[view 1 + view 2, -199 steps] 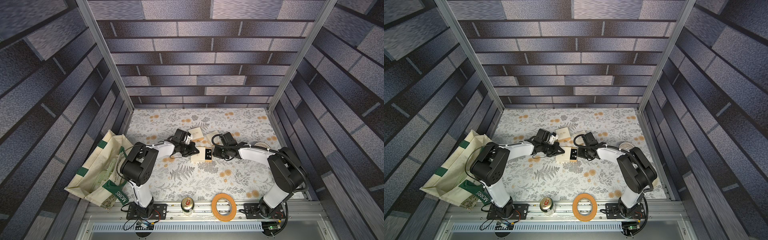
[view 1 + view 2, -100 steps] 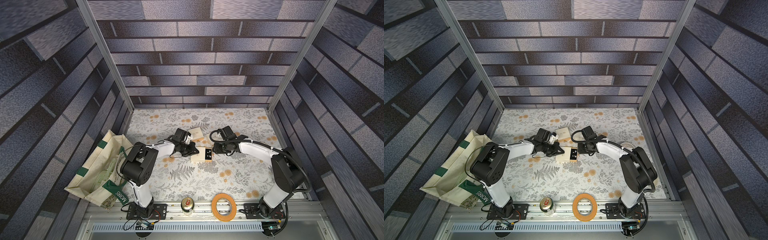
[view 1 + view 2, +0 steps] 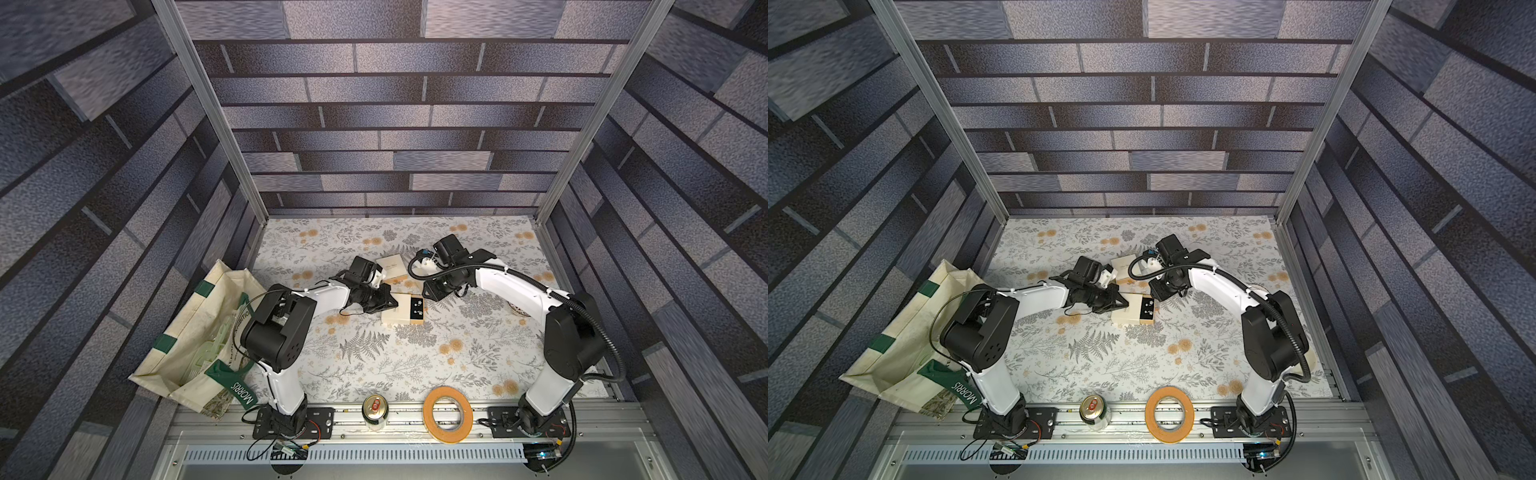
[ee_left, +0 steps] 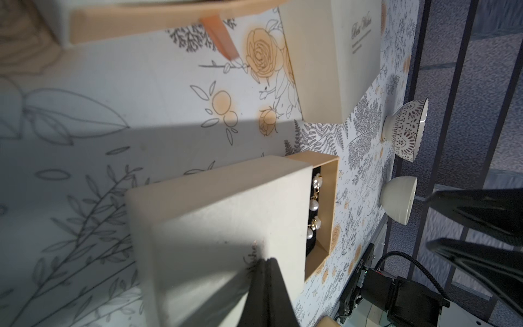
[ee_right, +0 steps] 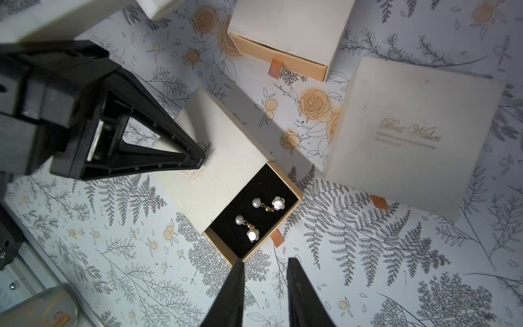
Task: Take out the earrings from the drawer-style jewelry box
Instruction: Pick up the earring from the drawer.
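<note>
A cream cardboard sleeve half-covers its drawer. Pearl-and-gold earrings lie near the spread right claw. The left claw, pressed together, rests on the sleeve.

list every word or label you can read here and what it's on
"MORRIS": on the tote bag's green strap.
"Best Wishes": gold script on the large cream box.
Fine print under that script: too small to read.
Gold script on the open jewelry box's sleeve: mostly hidden by the left claw; only "...hes" shows.
</note>
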Available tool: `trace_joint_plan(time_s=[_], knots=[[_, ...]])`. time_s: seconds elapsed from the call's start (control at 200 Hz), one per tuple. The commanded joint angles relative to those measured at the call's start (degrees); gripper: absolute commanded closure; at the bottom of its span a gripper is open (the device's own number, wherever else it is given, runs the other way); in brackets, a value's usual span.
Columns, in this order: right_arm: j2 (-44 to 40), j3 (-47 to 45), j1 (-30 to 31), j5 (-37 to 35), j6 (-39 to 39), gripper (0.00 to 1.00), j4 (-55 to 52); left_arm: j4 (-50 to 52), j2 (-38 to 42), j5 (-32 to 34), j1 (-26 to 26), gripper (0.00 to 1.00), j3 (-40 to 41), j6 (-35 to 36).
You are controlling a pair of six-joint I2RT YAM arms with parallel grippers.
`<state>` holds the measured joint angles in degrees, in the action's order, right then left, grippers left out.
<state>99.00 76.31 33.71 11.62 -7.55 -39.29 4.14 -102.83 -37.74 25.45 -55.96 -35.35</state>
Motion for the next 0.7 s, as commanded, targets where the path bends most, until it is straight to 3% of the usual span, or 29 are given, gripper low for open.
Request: trace_joint_plan(time_s=[0.0,0.311,0.696], knots=[[0.32,-0.83,2.21,-1.06,-4.93,0.72,-1.29,7.81,-2.44,4.78,0.37,1.0,1.04,1.35],[2.54,-2.97,5.81,-6.62,-8.6,0.74,0.92,7.5,-2.62,4.66,0.39,1.0,1.61,1.42],[4.86,-3.45,7.16,-8.29,-10.01,0.79,1.9,7.2,-2.98,4.6,0.39,1.0,1.55,1.08]])
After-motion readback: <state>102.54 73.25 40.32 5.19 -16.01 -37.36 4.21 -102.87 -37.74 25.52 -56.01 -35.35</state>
